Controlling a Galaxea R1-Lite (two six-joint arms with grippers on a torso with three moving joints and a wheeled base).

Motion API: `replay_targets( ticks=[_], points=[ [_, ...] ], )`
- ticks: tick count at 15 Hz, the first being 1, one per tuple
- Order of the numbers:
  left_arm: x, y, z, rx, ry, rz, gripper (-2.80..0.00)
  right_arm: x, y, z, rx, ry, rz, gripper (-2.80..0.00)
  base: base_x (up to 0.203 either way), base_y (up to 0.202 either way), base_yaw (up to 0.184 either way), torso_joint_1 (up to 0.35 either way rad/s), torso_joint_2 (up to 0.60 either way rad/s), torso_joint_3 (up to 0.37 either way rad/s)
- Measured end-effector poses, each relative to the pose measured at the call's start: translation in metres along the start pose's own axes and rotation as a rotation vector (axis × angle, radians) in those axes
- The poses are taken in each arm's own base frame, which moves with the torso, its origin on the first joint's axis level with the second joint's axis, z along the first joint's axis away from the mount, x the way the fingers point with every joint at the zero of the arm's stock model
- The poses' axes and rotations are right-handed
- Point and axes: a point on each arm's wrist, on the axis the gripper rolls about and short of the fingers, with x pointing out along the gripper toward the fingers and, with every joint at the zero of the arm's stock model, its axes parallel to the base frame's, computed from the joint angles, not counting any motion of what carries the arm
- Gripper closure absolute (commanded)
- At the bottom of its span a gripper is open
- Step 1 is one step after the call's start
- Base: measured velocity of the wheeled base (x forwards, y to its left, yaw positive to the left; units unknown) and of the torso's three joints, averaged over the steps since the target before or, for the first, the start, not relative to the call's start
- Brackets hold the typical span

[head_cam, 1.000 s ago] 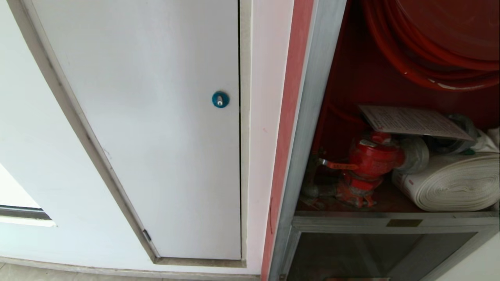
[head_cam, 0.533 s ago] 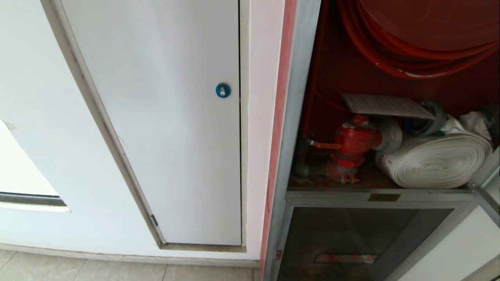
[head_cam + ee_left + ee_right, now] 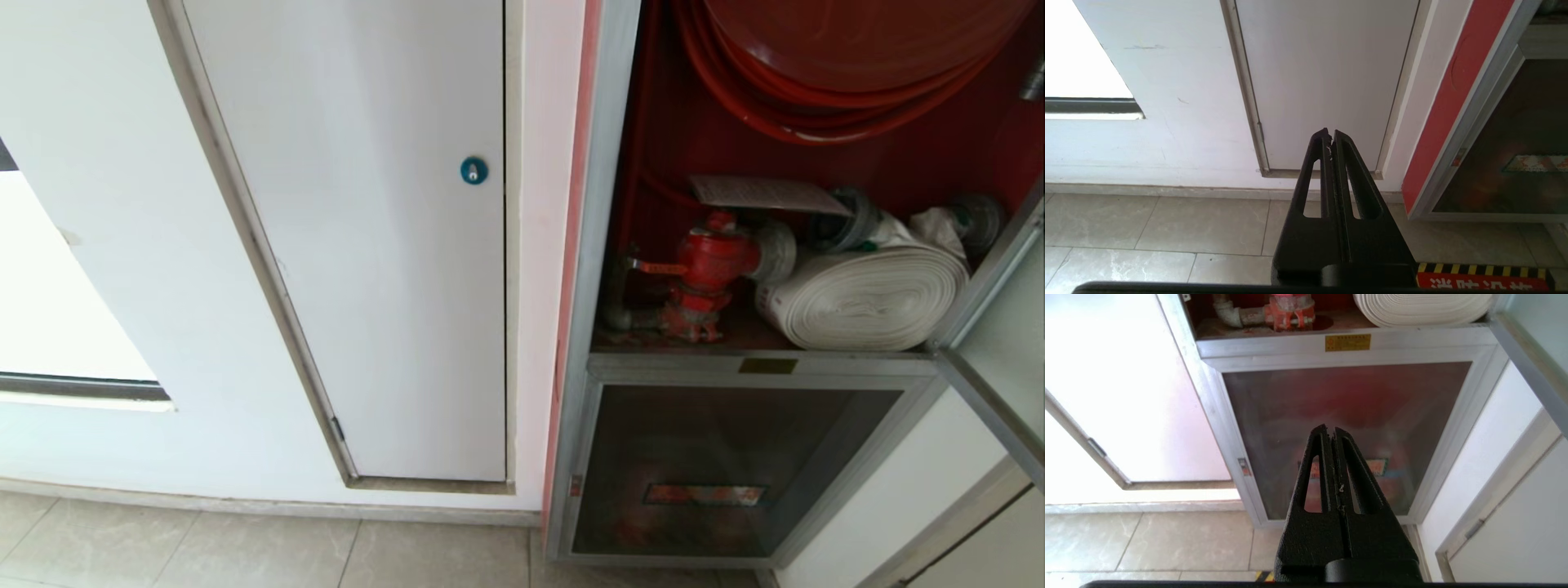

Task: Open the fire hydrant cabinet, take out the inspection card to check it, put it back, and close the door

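Cabinet (image 3: 589, 245) open, card (image 3: 767, 194) text unreadable; L gripper (image 3: 1331, 136) & R gripper (image 3: 1330, 433) fingers pressed together, empty

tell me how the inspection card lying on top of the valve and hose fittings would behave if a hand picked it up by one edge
The inspection card looks like a thin flat sheet, so it is probably light and would likely stay flat if lifted by one edge. It rests loosely across the red valve and the fittings by the white rolled hose, so a push may well slide it off.
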Motion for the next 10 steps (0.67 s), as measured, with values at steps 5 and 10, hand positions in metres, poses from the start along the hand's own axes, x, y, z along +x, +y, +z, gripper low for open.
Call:
replay_targets(
  ticks=[5,10],
  points=[
    [0.0,0.0,0.0,0.0,0.0,0.001,0.0,0.0,0.0,0.0,0.0,0.0,0.0,0.0,-0.195,0.0,0.001,0.003,0.0,0.001],
    [0.0,0.0,0.0,-0.001,0.0,0.001,0.0,0.0,0.0,0.0,0.0,0.0,0.0,0.0,-0.196,0.0,0.002,0.001,0.0,-0.001]
  ],
)
